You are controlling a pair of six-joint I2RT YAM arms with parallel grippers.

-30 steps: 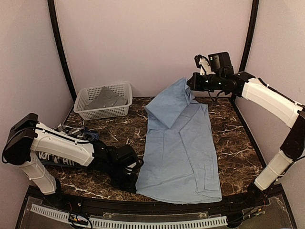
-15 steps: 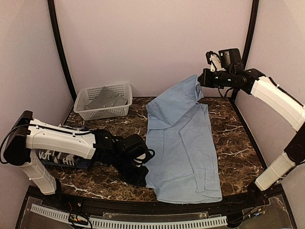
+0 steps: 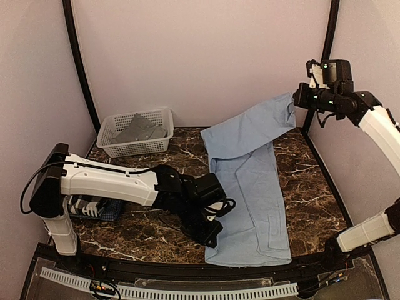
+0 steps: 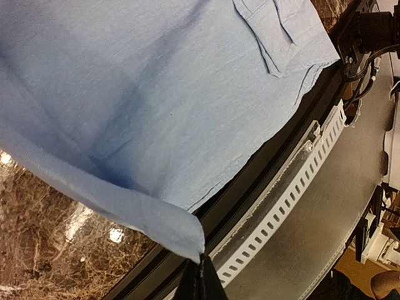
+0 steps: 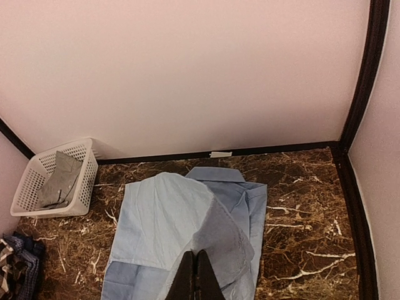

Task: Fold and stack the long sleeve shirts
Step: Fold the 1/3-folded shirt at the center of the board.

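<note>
The light blue shirt (image 3: 250, 194) lies lengthwise on the marble table, collar at the back. My right gripper (image 3: 295, 99) is shut on its upper left side and holds that flap up high over the back right corner; in the right wrist view the cloth (image 5: 181, 219) hangs from the shut gripper (image 5: 195, 265). My left gripper (image 3: 214, 236) is shut on the shirt's lower left hem corner (image 4: 181, 228), lifted just above the table's front edge. Checked shirts (image 3: 94, 208) lie bunched at the left under my left arm. A grey shirt (image 3: 140, 129) lies in the basket.
A white lattice basket (image 3: 119, 145) stands at the back left. The black front rail and a slotted white cable duct (image 4: 294, 187) run along the near edge. Walls close in on both sides and the back.
My right gripper has swung right and higher, pulling the shirt's left side up and across. My left gripper has moved right along the front edge, dragging the lower hem corner with it.
</note>
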